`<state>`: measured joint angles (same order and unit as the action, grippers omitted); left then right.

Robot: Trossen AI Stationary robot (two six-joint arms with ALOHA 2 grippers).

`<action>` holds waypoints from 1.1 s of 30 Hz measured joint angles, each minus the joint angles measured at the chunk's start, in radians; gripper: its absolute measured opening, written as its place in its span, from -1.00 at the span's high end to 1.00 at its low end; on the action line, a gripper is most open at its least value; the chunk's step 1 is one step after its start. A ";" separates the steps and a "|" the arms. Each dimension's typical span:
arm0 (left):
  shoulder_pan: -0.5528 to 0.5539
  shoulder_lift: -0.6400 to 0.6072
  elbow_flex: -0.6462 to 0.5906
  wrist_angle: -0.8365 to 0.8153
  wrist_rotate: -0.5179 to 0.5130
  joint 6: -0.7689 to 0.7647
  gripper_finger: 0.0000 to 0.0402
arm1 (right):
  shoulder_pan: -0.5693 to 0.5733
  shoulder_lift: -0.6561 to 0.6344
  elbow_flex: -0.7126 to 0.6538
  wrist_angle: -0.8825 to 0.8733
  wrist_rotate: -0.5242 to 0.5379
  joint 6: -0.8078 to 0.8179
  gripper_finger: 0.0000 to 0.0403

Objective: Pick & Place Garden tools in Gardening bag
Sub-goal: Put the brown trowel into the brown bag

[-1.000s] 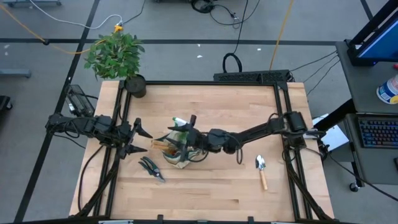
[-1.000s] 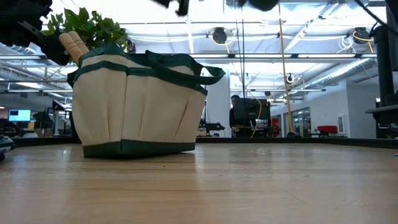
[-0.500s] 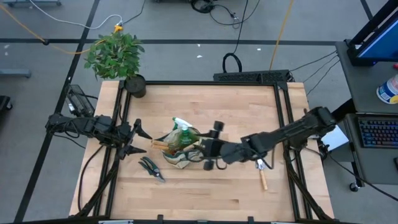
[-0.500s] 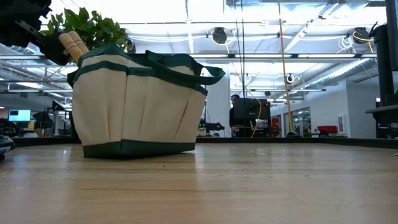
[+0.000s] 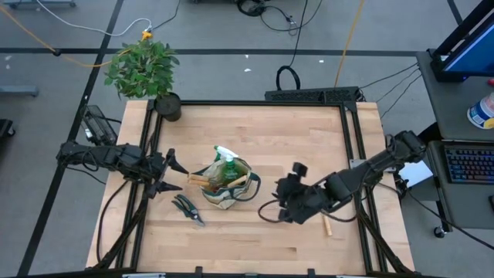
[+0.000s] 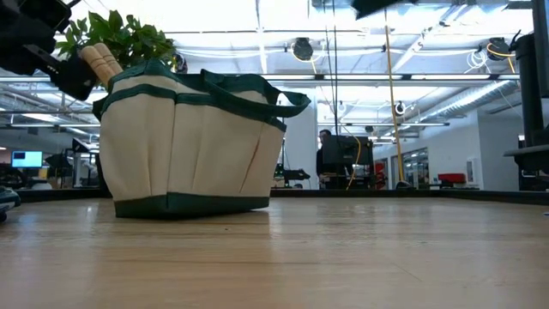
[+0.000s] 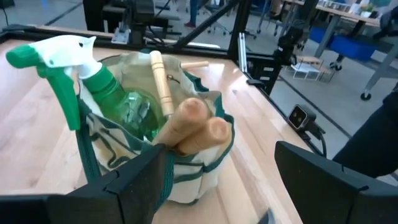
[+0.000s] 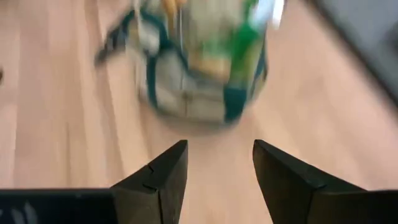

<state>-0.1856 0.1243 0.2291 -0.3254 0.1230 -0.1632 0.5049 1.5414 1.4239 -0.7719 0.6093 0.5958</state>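
The beige gardening bag with green trim (image 5: 226,189) stands on its base at the table's middle. It also shows in the low view (image 6: 189,142) and the left wrist view (image 7: 186,168). A green spray bottle with a white trigger (image 7: 93,81) and wooden tool handles (image 7: 193,124) stick up out of it. Black pruning shears (image 5: 187,208) lie flat to the bag's near left. A wooden-handled trowel (image 5: 325,215) lies at the right, partly under my right arm. My left gripper (image 5: 176,174) is open, just left of the bag. My right gripper (image 5: 279,197) is open and empty, right of the bag.
A potted green plant (image 5: 143,66) in a black pot (image 5: 167,106) stands at the table's far left corner. Bare wood (image 5: 262,131) lies behind the bag and along the near edge. The black frame rails (image 5: 351,139) run along the table's sides.
My right gripper has drawn back from above the bag toward the table's right and near edges, and is now clear of it. The spray bottle stays standing in the bag. My left gripper has kept still.
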 joint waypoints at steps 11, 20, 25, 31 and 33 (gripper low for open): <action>0.000 -0.118 0.004 -0.106 -0.001 0.029 -0.53 | 0.027 0.001 -0.003 -0.390 -0.415 0.496 0.14; 0.000 -0.119 0.005 -0.112 0.009 0.031 -0.53 | 0.082 0.002 -0.129 -0.436 -0.667 0.696 0.14; 0.000 -0.119 0.005 -0.111 0.008 0.030 -0.53 | 0.119 0.002 -0.194 -0.440 -0.744 0.724 0.14; 0.000 -0.119 0.005 -0.111 0.009 0.031 -0.53 | 0.157 0.002 -0.246 -0.452 -0.799 0.579 0.14; 0.000 -0.119 0.005 -0.111 0.009 0.030 -0.53 | 0.167 0.002 -0.256 -0.465 -0.799 0.501 0.14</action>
<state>-0.1856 0.0048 0.2337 -0.4366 0.1320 -0.1329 0.6717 1.5433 1.1683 -1.2370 -0.1892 1.0972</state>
